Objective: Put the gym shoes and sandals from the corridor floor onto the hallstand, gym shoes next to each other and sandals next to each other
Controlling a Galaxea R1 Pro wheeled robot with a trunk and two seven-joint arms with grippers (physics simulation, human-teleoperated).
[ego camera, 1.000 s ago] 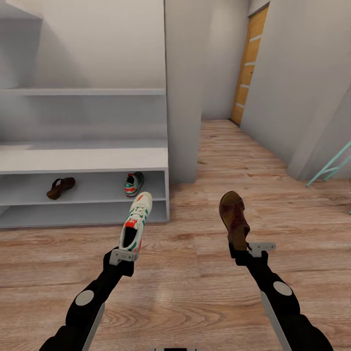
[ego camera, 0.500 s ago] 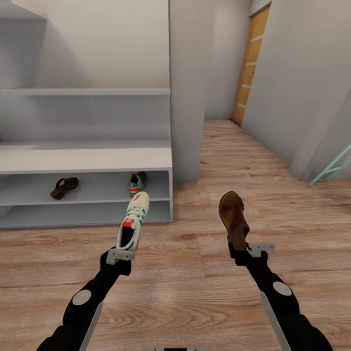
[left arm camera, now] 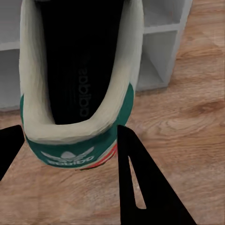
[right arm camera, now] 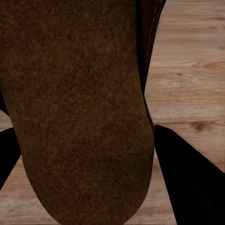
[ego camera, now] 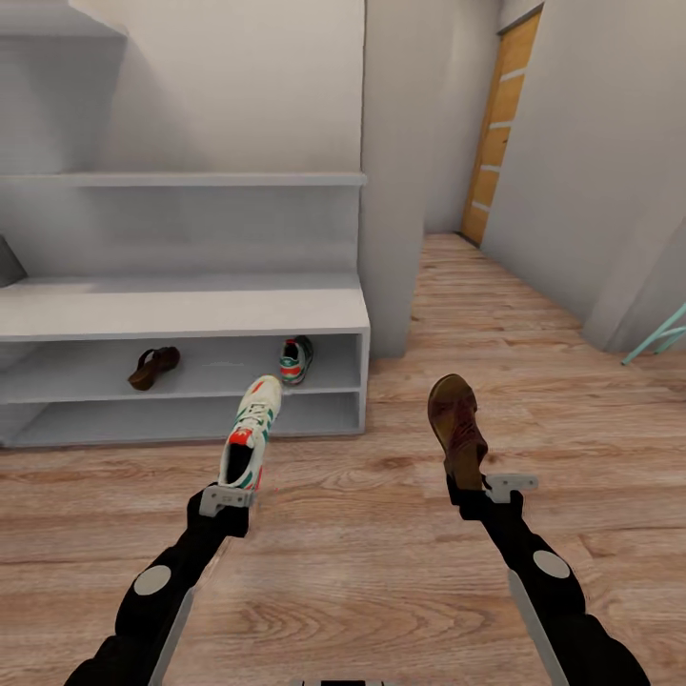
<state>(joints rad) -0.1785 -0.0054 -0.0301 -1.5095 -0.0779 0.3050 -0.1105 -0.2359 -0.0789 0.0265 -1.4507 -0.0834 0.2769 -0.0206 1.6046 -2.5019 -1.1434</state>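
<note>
My left gripper [ego camera: 227,494] is shut on the heel of a cream gym shoe [ego camera: 250,432] with green stripes, held above the corridor floor [ego camera: 381,553] with its toe toward the hallstand [ego camera: 191,310]. The left wrist view looks into that gym shoe [left arm camera: 79,79], with the fingers [left arm camera: 140,183] at its heel. My right gripper [ego camera: 476,488] is shut on a brown sandal [ego camera: 455,427], whose sole [right arm camera: 75,108] looms close in the right wrist view. On the hallstand's upper slot lie a second gym shoe [ego camera: 295,359] and a second sandal [ego camera: 153,367], well apart.
A grey wall pillar [ego camera: 393,181] stands right of the hallstand. Beyond it the corridor runs back to a wooden door [ego camera: 497,129]. A teal frame [ego camera: 657,341] leans at the far right. A dark object's edge [ego camera: 8,259] shows at the far left.
The whole view has shifted, so hallstand and pillar now sit further right in the picture. My left gripper with the gym shoe has moved slightly left. The right arm holds steady.
</note>
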